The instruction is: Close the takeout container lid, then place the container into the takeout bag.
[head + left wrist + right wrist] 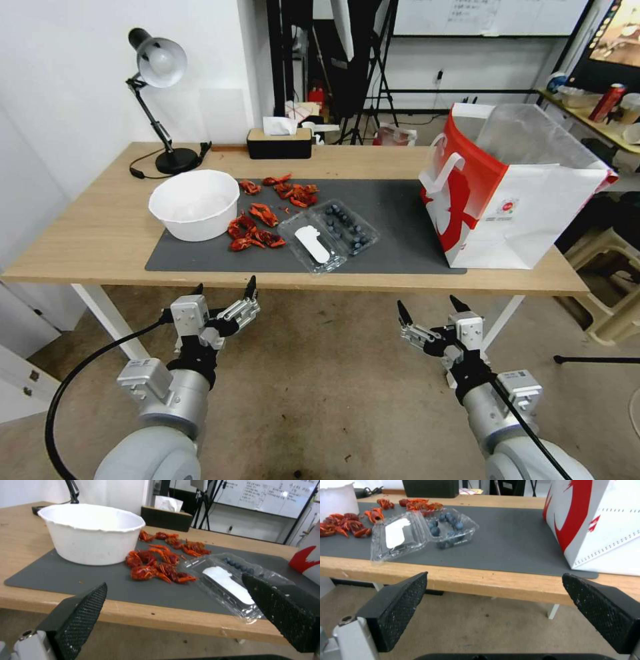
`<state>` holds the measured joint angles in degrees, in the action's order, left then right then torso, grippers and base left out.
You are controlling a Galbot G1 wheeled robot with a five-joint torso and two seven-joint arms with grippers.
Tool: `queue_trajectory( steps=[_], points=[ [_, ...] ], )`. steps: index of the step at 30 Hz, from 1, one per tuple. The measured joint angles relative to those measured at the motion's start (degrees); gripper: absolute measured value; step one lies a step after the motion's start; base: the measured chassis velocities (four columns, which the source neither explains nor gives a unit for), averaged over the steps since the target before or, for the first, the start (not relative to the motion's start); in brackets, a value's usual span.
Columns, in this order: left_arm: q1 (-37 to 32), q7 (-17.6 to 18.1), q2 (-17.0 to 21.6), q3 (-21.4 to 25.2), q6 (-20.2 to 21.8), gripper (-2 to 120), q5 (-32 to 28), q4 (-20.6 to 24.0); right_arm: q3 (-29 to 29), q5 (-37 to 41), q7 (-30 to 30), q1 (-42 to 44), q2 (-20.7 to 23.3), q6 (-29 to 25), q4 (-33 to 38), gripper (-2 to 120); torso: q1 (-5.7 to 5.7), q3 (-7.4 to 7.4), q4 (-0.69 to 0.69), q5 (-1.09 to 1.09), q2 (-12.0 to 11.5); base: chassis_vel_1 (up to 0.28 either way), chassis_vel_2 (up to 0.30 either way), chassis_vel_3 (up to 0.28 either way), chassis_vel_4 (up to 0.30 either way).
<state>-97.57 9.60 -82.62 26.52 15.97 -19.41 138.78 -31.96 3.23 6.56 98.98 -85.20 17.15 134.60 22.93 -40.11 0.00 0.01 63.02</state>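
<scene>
Hovering in front of the table (100,233) edge, my left hand (225,288) and right hand (427,307) are gaping wide; takeout container (328,235) is lying open on the mat (400,220), lid (311,245) angled toward me, left of the takeout bag (513,193).

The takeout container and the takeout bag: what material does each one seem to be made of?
The takeout container looks like thin clear glossy plastic: berries and mat show through it, and its edges glint. The takeout bag seems matte paper, stiffly creased, printed red on white, with a translucent, probably plastic, lining.
</scene>
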Motion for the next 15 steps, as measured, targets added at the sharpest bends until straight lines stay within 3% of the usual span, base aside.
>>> queue_trajectory(
  steps=[15],
  points=[
    [0.77, -0.52, 0.01, 0.15, -2.45, 100, 0.41, -2.72, 0.54, 3.12, 0.43, -3.43, 1.52, -1.74, -2.6, 100, 0.0, 0.0, -0.01, -0.01, 0.0, 0.0, 0.0, 0.0, 0.0]
  ],
)
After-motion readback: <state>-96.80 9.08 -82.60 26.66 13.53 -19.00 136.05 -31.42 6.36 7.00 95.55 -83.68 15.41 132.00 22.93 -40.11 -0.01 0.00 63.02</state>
